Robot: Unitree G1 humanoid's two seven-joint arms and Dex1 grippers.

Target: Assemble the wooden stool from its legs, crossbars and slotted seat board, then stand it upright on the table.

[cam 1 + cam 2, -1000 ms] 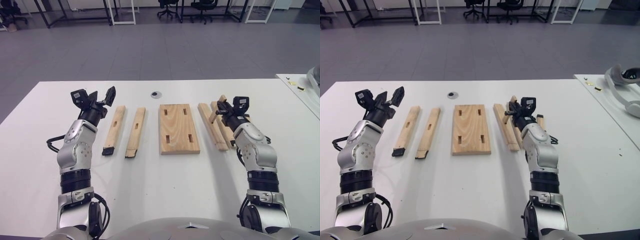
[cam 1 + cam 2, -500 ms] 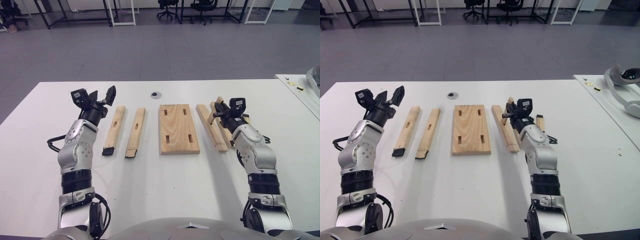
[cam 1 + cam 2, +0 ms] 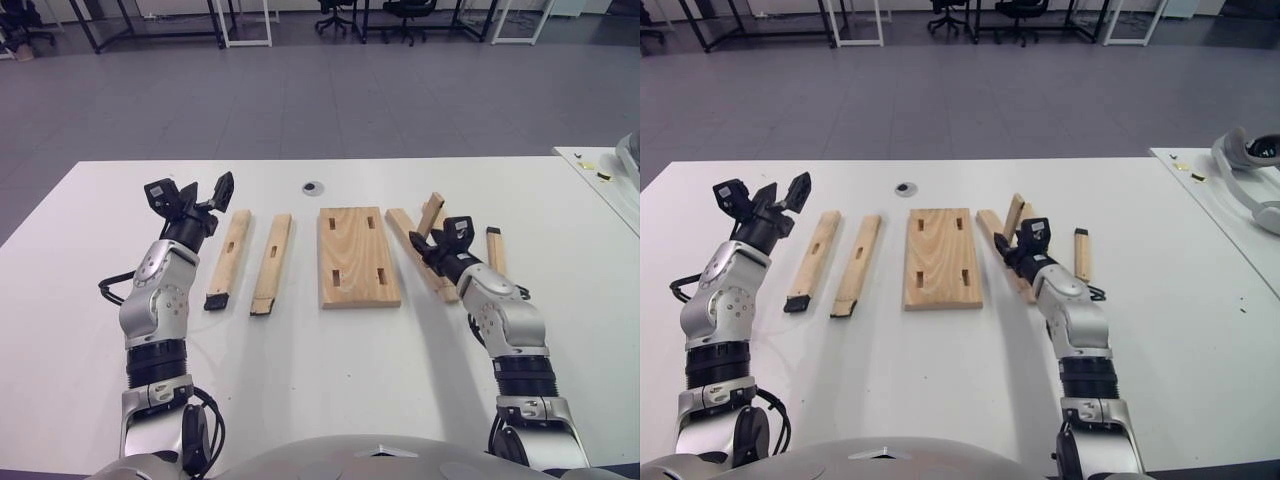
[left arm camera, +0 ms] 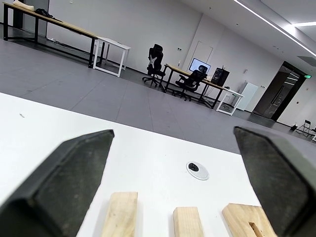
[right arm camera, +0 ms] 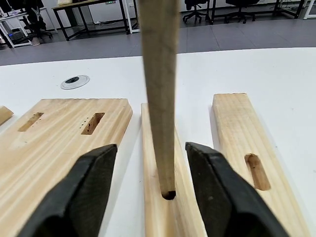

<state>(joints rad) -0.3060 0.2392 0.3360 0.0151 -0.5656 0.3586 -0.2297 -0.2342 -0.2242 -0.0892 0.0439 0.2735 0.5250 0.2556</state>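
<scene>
The slotted seat board (image 3: 359,256) lies flat mid-table. Two legs (image 3: 229,258) (image 3: 271,263) lie to its left, two more (image 3: 405,228) (image 5: 242,143) to its right. My right gripper (image 3: 428,250) hovers low over the right-hand legs, opening around a thin crossbar (image 5: 160,98). The crossbar tilts up and away (image 3: 431,212), and its lower end rests on the nearer leg (image 5: 173,217). A second crossbar (image 3: 495,248) lies farther right. My left gripper (image 3: 195,195) is raised beyond the left legs, open and empty, with its fingers (image 4: 59,187) spread wide.
A round cable grommet (image 3: 314,187) sits in the table behind the seat board. A separate table at the right holds a headset (image 3: 1250,180). The white tabletop (image 3: 330,350) in front of the parts is bare.
My right gripper has carried the crossbar left and nearer over the right-hand legs, tilting it more upright. The second crossbar is now uncovered. The left arm has kept still.
</scene>
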